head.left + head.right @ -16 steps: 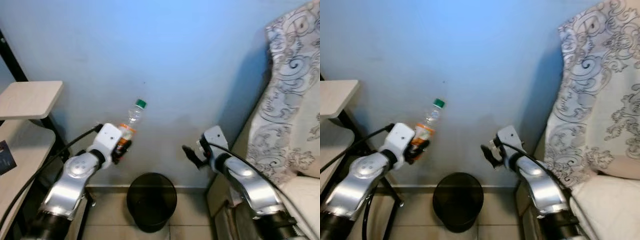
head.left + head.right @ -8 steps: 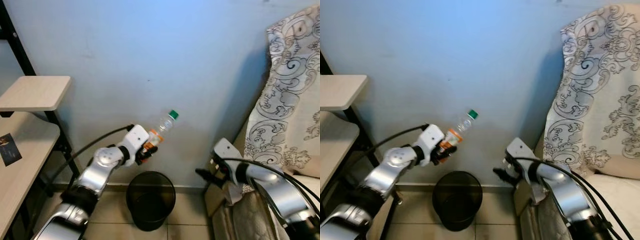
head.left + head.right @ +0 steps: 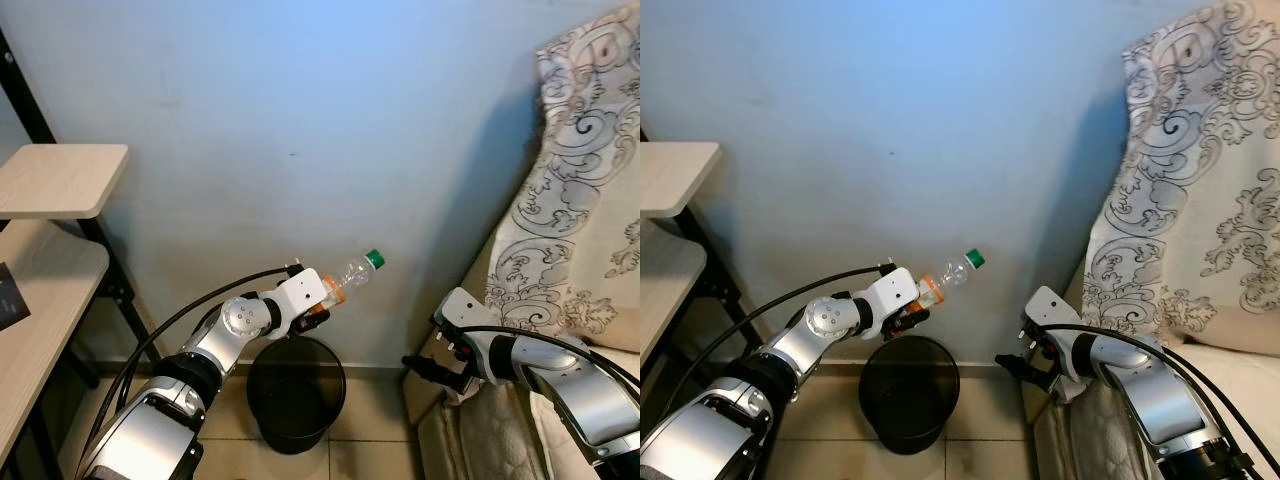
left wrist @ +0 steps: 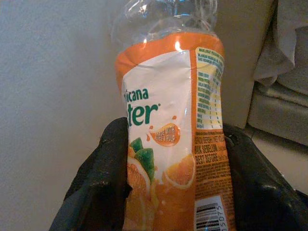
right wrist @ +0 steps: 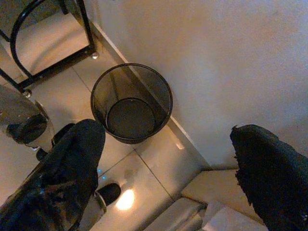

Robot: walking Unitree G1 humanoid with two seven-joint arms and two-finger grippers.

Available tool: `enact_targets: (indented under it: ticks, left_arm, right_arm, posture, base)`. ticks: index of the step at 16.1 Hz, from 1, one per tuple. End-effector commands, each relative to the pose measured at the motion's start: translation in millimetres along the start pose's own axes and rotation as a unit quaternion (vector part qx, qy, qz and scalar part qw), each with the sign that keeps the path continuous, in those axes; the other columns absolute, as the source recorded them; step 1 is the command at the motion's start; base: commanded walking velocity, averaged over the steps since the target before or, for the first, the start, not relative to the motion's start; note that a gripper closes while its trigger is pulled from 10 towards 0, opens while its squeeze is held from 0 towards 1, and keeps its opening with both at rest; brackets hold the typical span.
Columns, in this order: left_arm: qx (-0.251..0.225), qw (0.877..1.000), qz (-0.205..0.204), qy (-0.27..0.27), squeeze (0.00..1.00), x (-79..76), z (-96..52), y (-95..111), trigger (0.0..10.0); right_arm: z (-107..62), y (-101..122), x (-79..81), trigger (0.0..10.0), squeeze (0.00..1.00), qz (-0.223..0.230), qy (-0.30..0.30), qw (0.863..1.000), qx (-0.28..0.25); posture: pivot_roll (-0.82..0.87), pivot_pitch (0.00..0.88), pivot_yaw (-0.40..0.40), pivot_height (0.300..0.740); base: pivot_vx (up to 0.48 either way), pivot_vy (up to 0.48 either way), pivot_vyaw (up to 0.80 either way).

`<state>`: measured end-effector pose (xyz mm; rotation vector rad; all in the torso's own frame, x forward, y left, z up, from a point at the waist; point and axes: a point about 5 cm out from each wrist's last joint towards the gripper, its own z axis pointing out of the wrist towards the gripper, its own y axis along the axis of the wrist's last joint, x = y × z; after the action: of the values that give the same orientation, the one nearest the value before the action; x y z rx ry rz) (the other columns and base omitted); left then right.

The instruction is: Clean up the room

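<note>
The left gripper (image 3: 312,306) has its fingers (image 4: 103,183) clamped on the clear plastic juice bottle with an orange label and green cap (image 3: 350,279), tilted above the black mesh wastebasket (image 3: 296,392) by the blue wall (image 3: 300,120). The right gripper (image 3: 418,367) hangs low beside the patterned sofa (image 3: 580,220), fingers (image 5: 72,163) spread wide and empty. Since half a second ago the bottle has moved further out over the basket, and the right gripper has dropped slightly.

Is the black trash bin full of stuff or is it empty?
Empty. The right wrist view looks straight down into the round black mesh trash bin and shows only its bare dark bottom, with nothing lying inside.
</note>
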<state>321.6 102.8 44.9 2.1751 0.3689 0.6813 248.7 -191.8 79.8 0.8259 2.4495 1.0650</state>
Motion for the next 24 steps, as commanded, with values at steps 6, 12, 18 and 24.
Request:
enact_targets:
  ticks: [6,12,18,24]
  left_arm:
    - [-0.006,1.000,0.014,-0.003,0.00,4.8,1.8,4.7,10.0]
    - [0.007,1.000,0.012,-0.008,1.00,6.1,1.2,1.3,10.0]
    - [0.021,1.000,0.021,-0.009,1.00,4.8,-1.0,-5.5,10.0]
    - [0.027,0.999,0.021,-0.014,1.00,2.3,-1.7,-9.3,10.0]
  right_arm:
    - [4.9,19.9,0.4,10.0,0.00,-0.001,-0.001,0.999,-0.053]
    - [7.5,20.3,1.2,10.0,0.00,-0.002,-0.004,0.999,-0.051]
    - [7.9,18.3,1.4,10.0,0.00,-0.004,-0.006,0.999,-0.046]
    - [9.8,18.6,1.7,10.0,0.00,-0.008,-0.005,0.999,-0.043]
  posture:
    - [-0.08,0.000,-0.062,0.740]
    - [-0.08,0.000,-0.064,0.740]
    - [-0.08,0.000,-0.062,0.740]
    - [-0.07,0.000,-0.064,0.740]
  base:
    - [0.000,0.000,0.00]
    - [0.000,0.000,0.00]
    - [0.000,0.000,0.00]
    - [0.000,0.000,0.00]
